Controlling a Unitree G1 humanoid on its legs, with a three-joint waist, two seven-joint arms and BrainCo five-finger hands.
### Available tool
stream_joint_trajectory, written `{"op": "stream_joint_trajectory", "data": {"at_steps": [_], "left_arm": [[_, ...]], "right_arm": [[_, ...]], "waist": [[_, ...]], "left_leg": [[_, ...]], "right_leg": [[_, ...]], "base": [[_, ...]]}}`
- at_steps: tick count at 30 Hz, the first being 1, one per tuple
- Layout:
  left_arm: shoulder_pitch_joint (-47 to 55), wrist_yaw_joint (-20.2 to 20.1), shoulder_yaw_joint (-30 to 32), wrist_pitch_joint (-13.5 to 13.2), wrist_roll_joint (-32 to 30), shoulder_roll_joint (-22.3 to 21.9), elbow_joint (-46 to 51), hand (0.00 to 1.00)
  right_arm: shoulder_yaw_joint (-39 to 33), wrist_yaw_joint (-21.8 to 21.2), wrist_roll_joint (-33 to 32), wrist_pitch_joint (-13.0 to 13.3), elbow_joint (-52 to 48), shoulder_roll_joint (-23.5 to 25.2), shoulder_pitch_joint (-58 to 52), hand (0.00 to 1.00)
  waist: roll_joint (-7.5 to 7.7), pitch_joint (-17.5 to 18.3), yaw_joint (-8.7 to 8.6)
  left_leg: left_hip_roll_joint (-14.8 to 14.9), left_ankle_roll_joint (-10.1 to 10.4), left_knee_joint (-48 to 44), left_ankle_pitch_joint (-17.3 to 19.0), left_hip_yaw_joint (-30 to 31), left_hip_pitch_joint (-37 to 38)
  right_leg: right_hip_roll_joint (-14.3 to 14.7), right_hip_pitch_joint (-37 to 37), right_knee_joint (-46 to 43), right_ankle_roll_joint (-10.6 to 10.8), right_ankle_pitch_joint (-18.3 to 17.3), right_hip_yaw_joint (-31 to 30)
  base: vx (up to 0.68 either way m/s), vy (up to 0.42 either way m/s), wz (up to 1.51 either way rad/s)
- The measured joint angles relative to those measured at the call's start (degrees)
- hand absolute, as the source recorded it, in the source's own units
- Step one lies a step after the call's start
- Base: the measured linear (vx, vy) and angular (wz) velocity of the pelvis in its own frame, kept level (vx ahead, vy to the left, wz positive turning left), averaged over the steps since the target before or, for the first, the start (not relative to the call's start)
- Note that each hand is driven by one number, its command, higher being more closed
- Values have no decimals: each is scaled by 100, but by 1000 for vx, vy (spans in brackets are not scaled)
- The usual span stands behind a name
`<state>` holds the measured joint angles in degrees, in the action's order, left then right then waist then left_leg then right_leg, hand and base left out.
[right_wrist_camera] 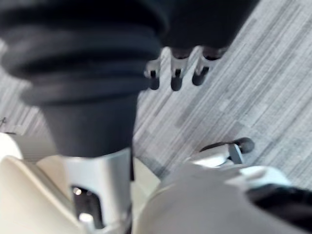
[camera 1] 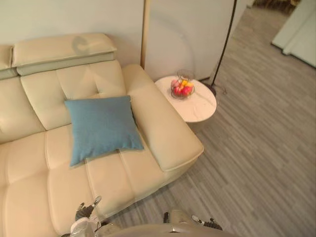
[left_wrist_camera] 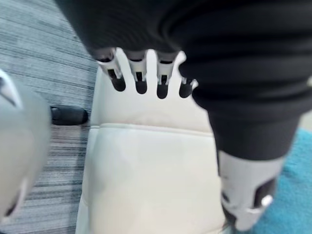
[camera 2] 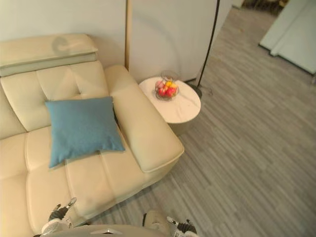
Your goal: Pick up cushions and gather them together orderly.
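Blue cushion (camera 1: pixel 101 126) leans propped on sofa (camera 1: pixel 163 133) backrest, centre-left, untouched. Left hand (camera 1: pixel 85 213) and right hand (camera 1: pixel 206 223) low at bottom edge, fingers released, empty; likely pre-reach.

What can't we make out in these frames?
Sofa: cut off by the eye views' left edge, so cushions beyond the blue cushion cannot be ruled out.
Fruit bowl: contents too small to identify.
Lamp pole: top cut off by the upper edge.
Left hand, right hand: partly cut off by the eye views' lower edge.
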<state>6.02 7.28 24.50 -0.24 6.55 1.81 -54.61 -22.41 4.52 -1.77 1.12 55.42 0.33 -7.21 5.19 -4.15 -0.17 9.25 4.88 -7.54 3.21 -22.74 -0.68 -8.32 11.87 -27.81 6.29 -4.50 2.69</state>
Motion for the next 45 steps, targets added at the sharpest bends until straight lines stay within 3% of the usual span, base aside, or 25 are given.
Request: {"op": "stream_joint_trajectory", "data": {"at_steps": [1, 2, 4, 5, 7, 8, 9, 10, 11, 12, 13, 14, 15, 17, 19, 20, 22, 23, 24, 29, 30, 45], "left_arm": [[-9, 11, 14, -18, 5, -13, -16, 0], [-18, 29, -31, 0, 11, 7, -15, 0], [-66, 133, -174, -7, 108, 34, -6, 0], [-43, 195, -227, -2, 227, -20, 2, 0], [-149, 277, -432, -4, 288, 0, 1, 0], [-218, 286, -618, -2, 291, -30, -2, 0], [-180, 281, -811, -13, 284, -55, 2, 0], [-142, 281, -929, -15, 283, -57, 4, 0], [-118, 281, -967, -18, 280, -56, 6, 0], [-138, 266, -949, -37, 290, -71, 24, 0], [-148, 254, -945, -37, 274, -68, 35, 0], [-157, 245, -936, -37, 272, -72, 48, 0], [-153, 242, -937, -37, 272, -76, 50, 0], [-64, 225, -899, -36, 223, -90, 28, 0], [-18, 192, -887, -22, 196, -112, -21, 0], [3, 177, -889, -17, 165, -164, -14, 0], [4, 147, -922, -1, 146, -114, -11, 0], [19, 115, -971, 23, 94, -34, -18, 0], [5, 108, -1014, 30, 50, -6, -25, 0], [-3, 102, -1118, 32, -2, -8, -123, 0], [-29, 122, -875, 36, 4, -133, -280, 0], [-28, 122, -876, 36, 4, -133, -280, 0]], "right_arm": [[0, 3, 26, -17, 118, -33, 163, 0], [12, -1, 51, -14, 181, -6, 206, 0], [189, 27, 170, -51, 222, -83, 414, 0], [284, 97, 188, -7, 159, -110, 656, 0], [427, 186, 188, 15, 156, -122, 1068, 0], [427, 197, 189, 14, 160, -176, 1137, 0], [432, 203, 188, -15, 170, -188, 1124, 0], [435, 209, 188, -30, 174, -184, 1050, 0], [424, 213, 185, -31, 173, -189, 1029, 0], [385, 233, 162, -26, 177, -201, 1016, 0], [356, 239, 143, -26, 181, -229, 1017, 0], [277, 245, 109, -28, 184, -296, 1011, 0], [241, 244, 108, -29, 187, -312, 999, 0], [65, 232, 112, -47, 235, -302, 822, 0], [-55, 219, 118, -117, 253, -286, 741, 0], [-191, 217, 107, -153, 262, -300, 675, 0], [-484, 206, 113, -194, 306, -123, 617, 0], [-527, 208, 117, -228, 313, -62, 541, 0], [-546, 211, 115, -241, 355, -61, 514, 0], [-581, 213, 130, -257, 406, -147, 444, 0], [-595, 224, 190, -266, 421, -104, 462, 0], [-594, 224, 190, -266, 421, -104, 462, 0]], "waist": [[33, -24, 30], [65, -15, -23], [-46, -43, 167], [-296, -91, 234], [-529, -417, 214], [-763, -603, 163], [-890, -663, 145], [-865, -664, 140], [-822, -664, 141], [-714, -684, 136], [-659, -684, 134], [-575, -682, 103], [-559, -686, 98], [-581, -666, 101], [-621, -618, 94], [-761, -485, 31], [-593, -329, -59], [-429, -236, -58], [-384, -216, -49], [-479, -168, -75], [-496, -97, 91], [-496, -96, 100]], "left_leg": [[-110, -107, 26, -214, 222, -54], [-155, -139, -16, -264, 277, -105], [-106, -100, -344, -301, 311, -375], [127, -56, -418, -361, 259, -589], [322, 8, -610, -457, 422, -919], [468, 58, -682, -539, 611, -1025], [553, 86, -529, -800, 753, -1012], [506, 224, -65, -1196, 874, -838], [448, 388, 217, -1370, 902, -726], [333, 321, 277, -1292, 1005, -605], [269, 156, 90, -1058, 1016, -611], [54, -46, -498, -477, 1002, -593], [-13, -54, -694, -282, 993, -548], [-68, 32, -1416, 616, 1014, -58], [-74, 121, -1349, 849, 1036, 301], [-145, 93, -662, 932, 1078, 507], [-400, -76, 91, 622, 971, 554], [-555, -148, 354, 423, 959, 643], [-622, -189, 426, 328, 935, 654], [-696, -220, 537, 240, 993, 728], [-550, -138, 591, 290, 1135, 1067], [-551, -138, 592, 290, 1141, 1064]], "right_leg": [[-59, -58, -1148, 219, -603, -171], [-63, -281, -1386, 305, -718, -184], [134, -827, -470, 127, -986, -163], [345, -1004, 302, 4, -921, -49], [537, -1335, 1254, -203, -904, 144], [686, -1470, 1524, -301, -690, 275], [870, -1592, 1697, -379, -546, 424], [863, -1578, 1694, -427, -489, 493], [811, -1548, 1724, -461, -465, 579], [743, -1407, 1650, -544, -422, 631], [692, -1319, 1628, -563, -418, 621], [513, -1153, 1630, -584, -343, 559], [459, -1120, 1646, -572, -294, 527], [371, -1051, 1804, -448, 11, 257], [380, -1060, 2011, -330, 218, 88], [463, -1052, 2293, -231, 445, 59], [323, -1050, 2714, -280, 788, 120], [260, -1072, 2871, -280, 915, 155], [218, -1082, 2970, -253, 1010, 139], [167, -1187, 2953, -231, 1031, 142], [348, -1578, 3062, -193, 953, 299], [347, -1578, 3065, -192, 954, 305]], "base": [[-56, 26, 23], [-8, -128, 30], [-87, -162, -2], [-174, -67, -43], [-270, -115, -2], [-449, -177, 46], [-462, -172, 56], [-320, -112, 42], [-239, -106, 26], [-140, -59, 11], [-192, -44, 4], [-105, 26, -5], [-138, 63, -21], [-141, 127, -52], [-118, 166, -47], [-123, 181, -35], [-86, 144, -23], [-8, 82, -18], [-36, 87, -11], [-83, 19, 6], [0, 0, 0], [0, 0, 0]]}}
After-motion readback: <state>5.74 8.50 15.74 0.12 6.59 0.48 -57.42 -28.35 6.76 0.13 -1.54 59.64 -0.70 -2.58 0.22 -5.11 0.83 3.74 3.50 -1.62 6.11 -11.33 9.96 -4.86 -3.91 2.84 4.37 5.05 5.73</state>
